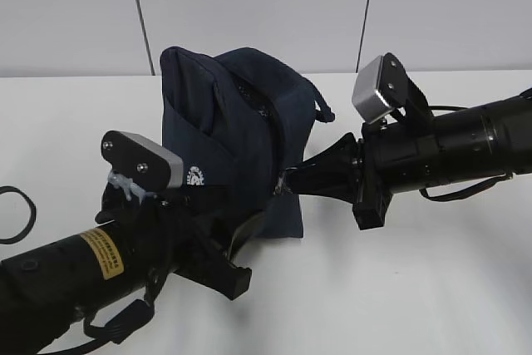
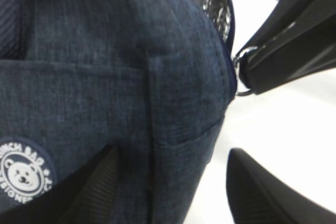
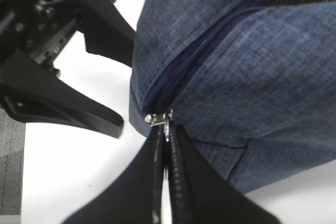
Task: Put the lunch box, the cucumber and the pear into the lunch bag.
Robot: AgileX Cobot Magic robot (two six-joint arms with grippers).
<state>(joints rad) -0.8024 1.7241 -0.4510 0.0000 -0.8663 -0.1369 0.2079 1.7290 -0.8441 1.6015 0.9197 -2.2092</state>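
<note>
The dark navy lunch bag (image 1: 241, 122) (image 2: 105, 66) (image 3: 236, 51) stands upright in the middle of the white table, its zipper partly undone so the silver lining (image 2: 218, 14) shows at the top. My right gripper (image 1: 291, 179) (image 3: 167, 129) is shut on the silver ring pull (image 3: 167, 123) (image 2: 242, 74) low on the bag's right side. My left gripper (image 1: 241, 248) (image 2: 173, 153) is open and straddles the bag's lower front corner. One finger lies against the fabric and the other stands clear of it. The lunch box, the cucumber and the pear are out of view.
My left arm's black looped cable (image 1: 12, 214) shows at the picture's left edge. A grey wall stands behind the bag. Both arms crowd the bag's front and right side. In the right wrist view the left gripper's fingers (image 3: 79, 114) show beside the bag.
</note>
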